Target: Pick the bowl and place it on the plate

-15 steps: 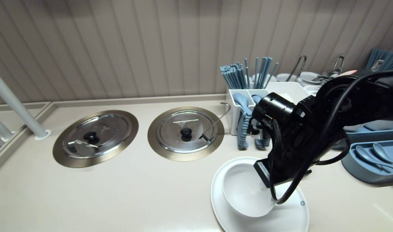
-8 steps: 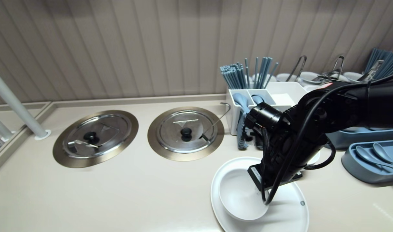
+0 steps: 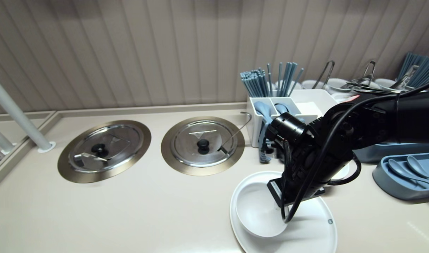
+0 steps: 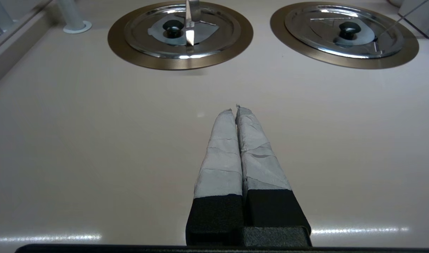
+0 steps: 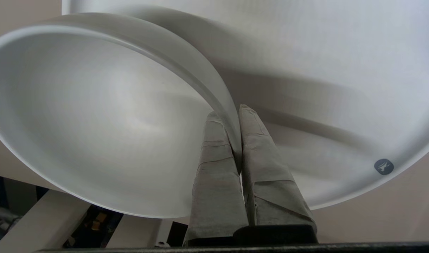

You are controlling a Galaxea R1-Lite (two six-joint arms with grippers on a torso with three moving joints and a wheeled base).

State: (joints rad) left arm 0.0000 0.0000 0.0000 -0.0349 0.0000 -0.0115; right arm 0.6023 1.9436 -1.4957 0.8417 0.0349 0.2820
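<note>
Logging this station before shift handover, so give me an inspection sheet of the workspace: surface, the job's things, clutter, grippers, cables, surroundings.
Surface: beige counter, two steel lids set into it.
Job's things: white bowl tilted over white plate; whether they touch cannot be told.
Clutter: white caddy holding blue chopsticks; blue tray holding spoons.
Grippers: right gripper shut on the bowl's rim, one finger inside, one outside; left gripper shut, empty, over bare counter.
Cables: black cable loops from the right arm over the plate.
Surroundings: ribbed wall panel; white pole, left.
</note>
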